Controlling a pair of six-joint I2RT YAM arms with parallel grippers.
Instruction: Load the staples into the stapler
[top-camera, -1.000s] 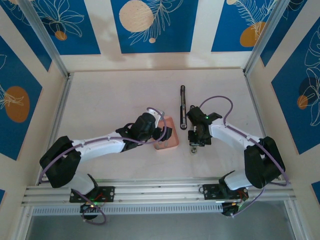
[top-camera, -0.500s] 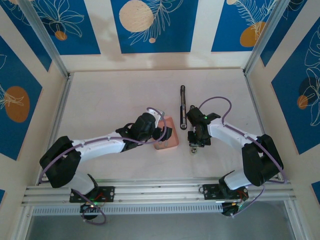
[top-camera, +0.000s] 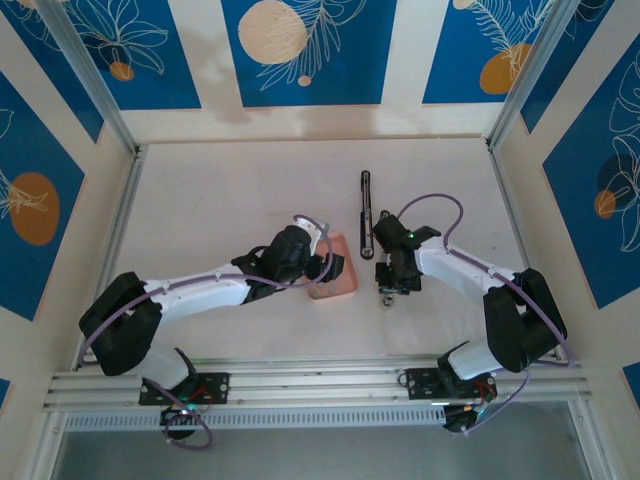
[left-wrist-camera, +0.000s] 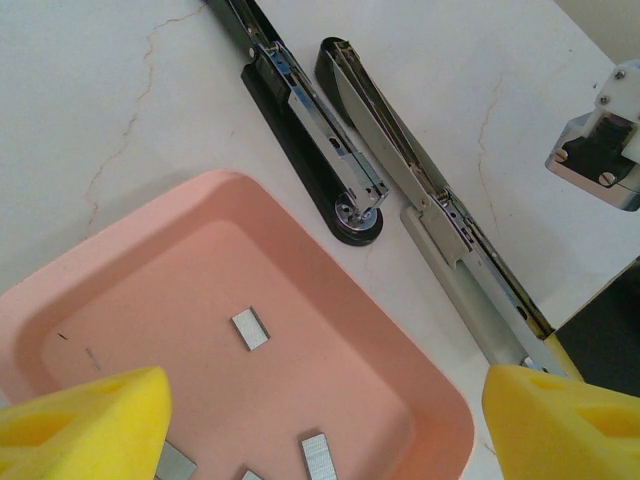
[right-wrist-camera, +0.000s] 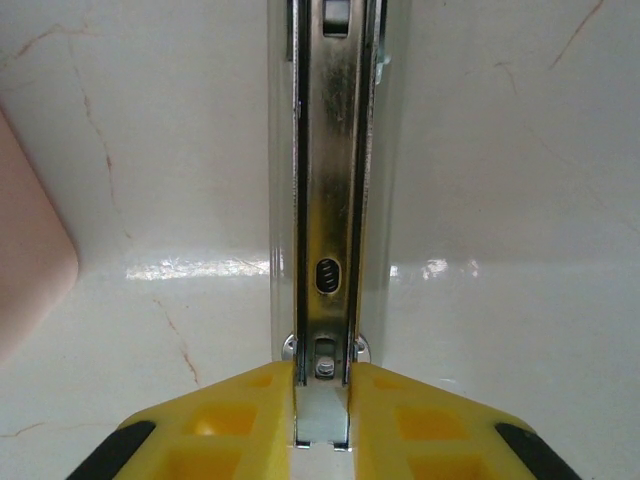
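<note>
Two staplers lie opened out flat on the white table, one with a black base (left-wrist-camera: 300, 150) beside one with a pale base. My right gripper (right-wrist-camera: 325, 420) is shut on the near end of the pale stapler's shiny channel (right-wrist-camera: 328, 200), with a yellow finger pressed against each side. Several staples (left-wrist-camera: 251, 328) lie as short grey strips in the pink tray (left-wrist-camera: 440, 400). Over that tray hovers my left gripper (left-wrist-camera: 325, 425), open wide, with nothing between its yellow fingers (left-wrist-camera: 90, 425).
The pink tray (top-camera: 338, 284) sits just left of the staplers, its corner (right-wrist-camera: 30, 260) close to my right gripper (top-camera: 388, 285). Aluminium rails border the table left and right. Bare white tabletop stretches behind and to the left.
The right arm has shifted very slightly at the pale stapler's near end. The left arm, the tray and the staples have stayed put.
</note>
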